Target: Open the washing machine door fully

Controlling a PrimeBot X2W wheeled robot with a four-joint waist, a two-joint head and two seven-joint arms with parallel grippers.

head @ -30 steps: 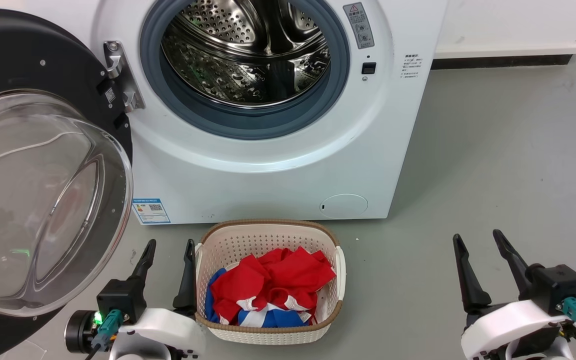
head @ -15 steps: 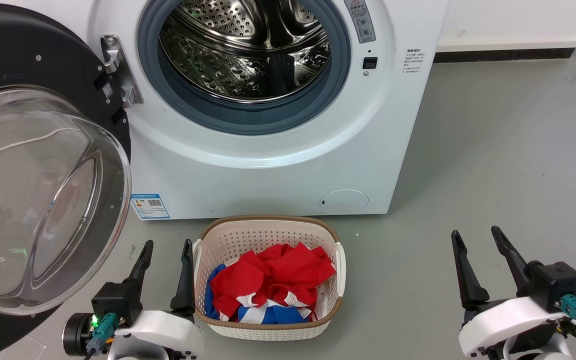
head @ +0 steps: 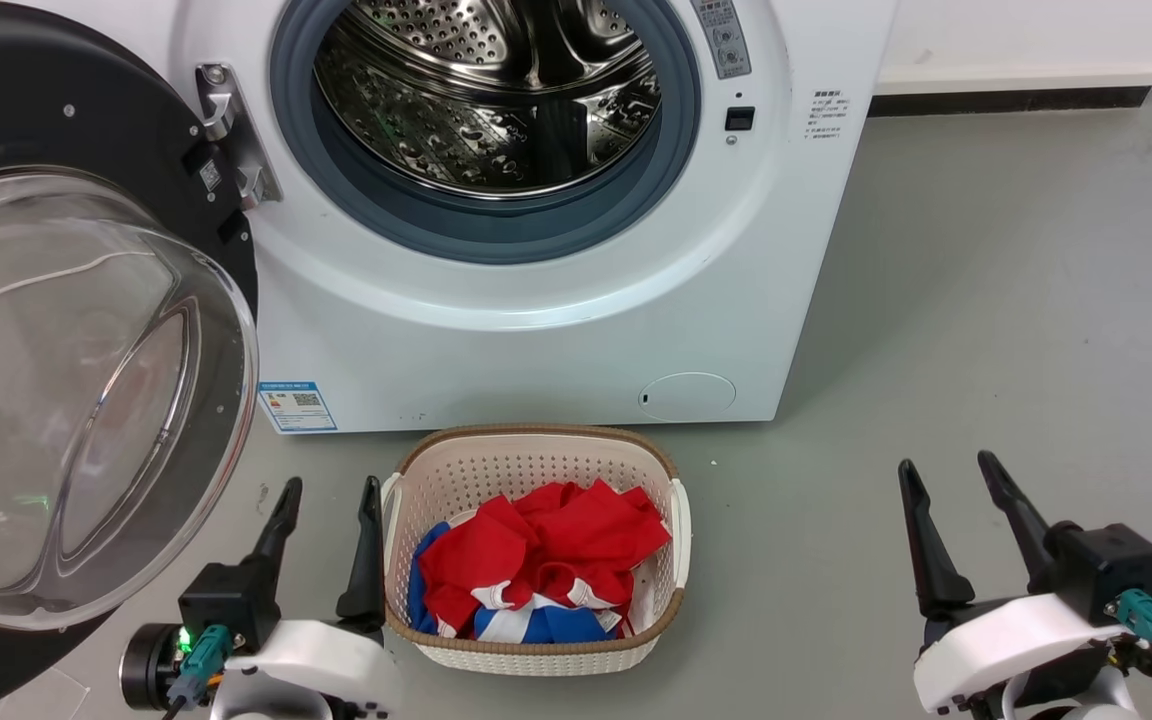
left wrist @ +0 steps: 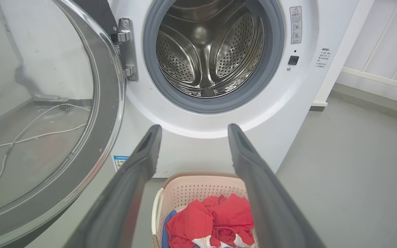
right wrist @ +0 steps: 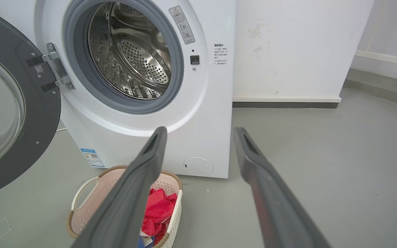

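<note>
Head view: door (head: 86, 330) swung wide at 9 o'clock of the machine (head: 536, 330). Left claw (head: 332, 485), 7 o'clock, and right claw (head: 945, 462), 5 o'clock, hang released, empty. A careless left lift could clip the door, swinging it back.

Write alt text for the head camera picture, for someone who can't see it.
A white washing machine stands with its round glass door swung wide open to the left, baring the steel drum. Before it on the grey floor sits a pale basket of red, blue and white clothes, between the robot's open, empty left gripper and right gripper.
</note>
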